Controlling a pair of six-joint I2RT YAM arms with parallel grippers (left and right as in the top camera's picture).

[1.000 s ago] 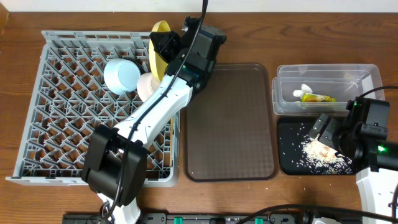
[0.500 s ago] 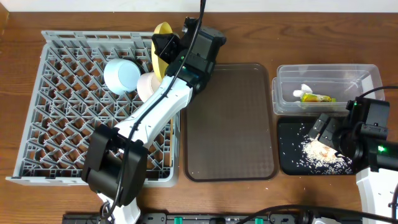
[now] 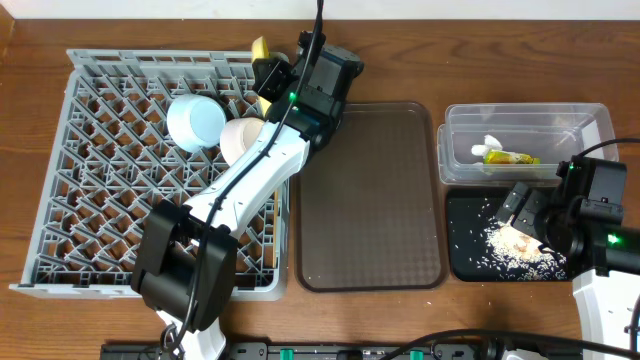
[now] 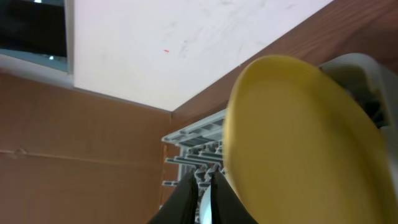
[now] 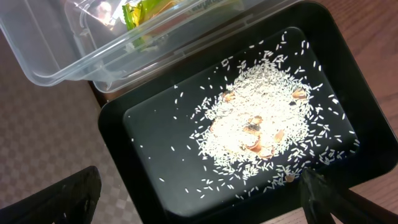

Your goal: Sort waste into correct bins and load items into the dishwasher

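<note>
Left claw (image 4: 200, 190) has its fingers almost together beside the yellow plate (image 4: 298, 143); I cannot tell if they pinch its rim. The plate is at the far edge of the grey rack (image 3: 110, 170), so the step in hand seems to be loading. The next move, I think, needs a gentle seating between pegs. The right claw (image 3: 520, 206) hangs open above the black tray (image 5: 109, 118).

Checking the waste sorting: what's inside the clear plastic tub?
The clear plastic tub holds a yellow-green snack wrapper and a crumpled white paper scrap. The right arm covers its near right corner, so anything there is hidden.
</note>
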